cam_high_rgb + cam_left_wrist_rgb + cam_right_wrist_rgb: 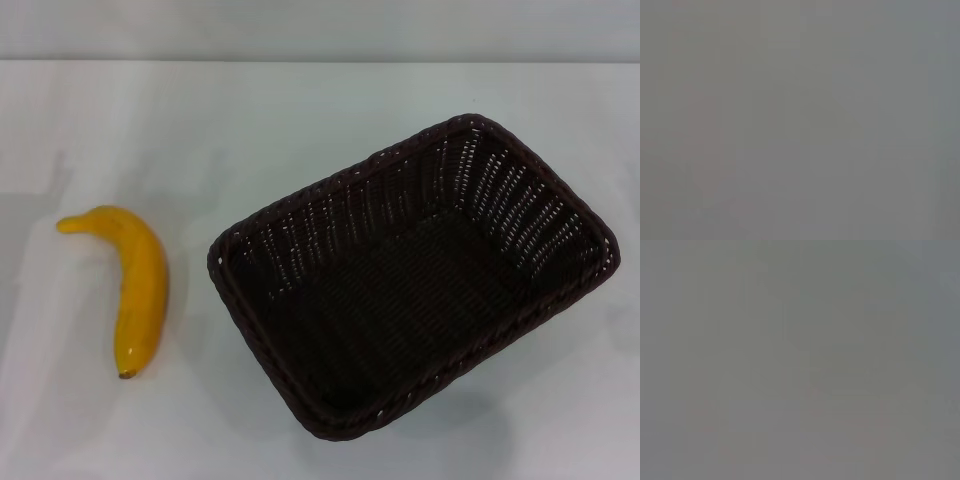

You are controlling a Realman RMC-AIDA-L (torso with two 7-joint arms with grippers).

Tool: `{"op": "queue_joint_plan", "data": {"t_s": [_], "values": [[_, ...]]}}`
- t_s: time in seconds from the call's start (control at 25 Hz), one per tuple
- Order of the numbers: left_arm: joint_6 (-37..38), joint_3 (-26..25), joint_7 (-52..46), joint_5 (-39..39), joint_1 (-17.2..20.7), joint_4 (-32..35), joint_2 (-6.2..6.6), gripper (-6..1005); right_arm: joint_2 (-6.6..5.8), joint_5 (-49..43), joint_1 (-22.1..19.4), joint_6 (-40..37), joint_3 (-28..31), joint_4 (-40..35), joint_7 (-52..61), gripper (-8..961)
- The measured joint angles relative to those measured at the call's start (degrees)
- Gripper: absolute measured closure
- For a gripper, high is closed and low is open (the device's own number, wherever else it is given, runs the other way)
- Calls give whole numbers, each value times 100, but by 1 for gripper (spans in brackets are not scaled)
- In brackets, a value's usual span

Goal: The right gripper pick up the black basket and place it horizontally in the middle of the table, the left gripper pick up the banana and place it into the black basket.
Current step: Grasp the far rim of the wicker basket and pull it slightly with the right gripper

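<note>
The black basket [410, 275] stands empty on the white table [300, 130], right of the middle, turned at a slant with one corner toward the far right. The banana [132, 285] lies on the table to the left of the basket, apart from it, its dark tip toward the near edge. Neither gripper shows in the head view. The left wrist view and the right wrist view show only a plain grey field with nothing to make out.
The table's far edge [320, 60] runs across the top of the head view, with a grey wall behind it. Bare tabletop lies between the banana and the basket and behind both.
</note>
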Motion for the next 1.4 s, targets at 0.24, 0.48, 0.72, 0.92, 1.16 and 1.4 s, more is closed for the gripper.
{"op": "queue_joint_plan", "data": {"t_s": [0.24, 0.48, 0.72, 0.92, 1.16, 1.4], "values": [[-6, -1, 6, 4, -12, -8, 3, 135, -5, 1, -1, 30, 0, -34, 4, 93], [-23, 0, 5, 8, -14, -9, 1, 136, -12, 9, 13, 71, -4, -68, 5, 94], [-67, 0, 12, 8, -9, -6, -2, 134, -8, 38, -3, 98, 33, -78, 17, 94], [-68, 9, 28, 7, 41, -7, 7, 135, -25, -38, -61, 95, -184, -264, 634, 95], [-36, -21, 33, -22, 66, 33, 27, 136, -46, -452, -348, -266, -1279, -1705, 2801, 96], [13, -41, 40, -38, 180, 116, 48, 135, -196, -1964, -406, -446, -1787, -3396, 5477, 96]]}}
